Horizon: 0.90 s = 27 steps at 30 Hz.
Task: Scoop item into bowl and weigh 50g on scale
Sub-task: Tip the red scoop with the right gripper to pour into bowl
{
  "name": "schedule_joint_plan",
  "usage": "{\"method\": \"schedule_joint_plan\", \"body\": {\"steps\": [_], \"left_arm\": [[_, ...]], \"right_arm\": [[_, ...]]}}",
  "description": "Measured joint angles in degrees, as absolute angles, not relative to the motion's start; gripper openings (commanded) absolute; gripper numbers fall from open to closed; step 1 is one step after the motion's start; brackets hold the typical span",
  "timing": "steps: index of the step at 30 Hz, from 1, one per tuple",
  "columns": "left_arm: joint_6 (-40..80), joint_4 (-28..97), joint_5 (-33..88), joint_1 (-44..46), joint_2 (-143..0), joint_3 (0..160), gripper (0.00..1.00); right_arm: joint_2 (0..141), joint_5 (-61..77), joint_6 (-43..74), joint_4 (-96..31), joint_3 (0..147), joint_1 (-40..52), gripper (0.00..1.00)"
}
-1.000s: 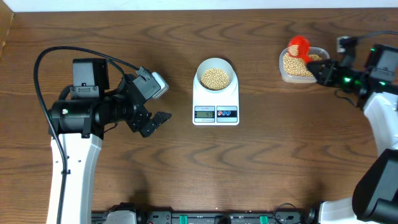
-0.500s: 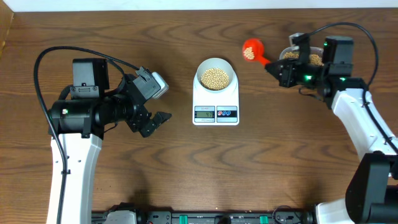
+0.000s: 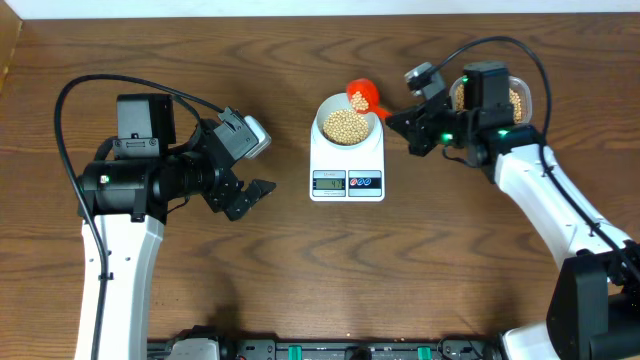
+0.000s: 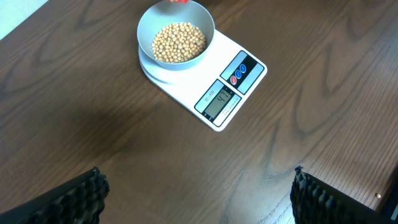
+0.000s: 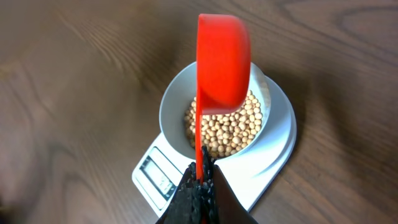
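Right end effector (image 5: 200, 173), clamped on the red scoop (image 5: 224, 59) handle, has swung from the tub (image 3: 522, 92) to the bowl (image 5: 174, 115) on the scale (image 3: 322, 160). Scoop sits over the rim, presumably to top up the beans (image 5: 233, 134). Left end effector (image 4: 199, 198) parked well aside above the desk, fingers apart.

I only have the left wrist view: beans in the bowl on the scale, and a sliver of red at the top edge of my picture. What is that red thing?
Observer: It is a red scoop. The right fingers are shut on its handle.
Operator: Is it loaded or empty?
Observer: Loaded. The overhead view shows beans in the scoop, which sits at the rim of the bowl.
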<state>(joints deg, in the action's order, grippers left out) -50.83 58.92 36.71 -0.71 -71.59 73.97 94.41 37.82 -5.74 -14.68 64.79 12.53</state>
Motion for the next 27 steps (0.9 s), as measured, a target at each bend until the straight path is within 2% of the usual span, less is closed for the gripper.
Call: {"method": "schedule_joint_plan", "body": {"steps": [5,27], "left_arm": [[-50.83,58.92,36.71,-0.71,-71.59,73.97,0.96],[-50.83,58.92,36.71,-0.71,-71.59,73.97,0.96]], "right_arm": [[94.41,34.41,-8.21,-14.70,64.79,15.68,0.01],[94.41,30.15,-10.68,-14.68,64.79,15.79,0.01]]}}
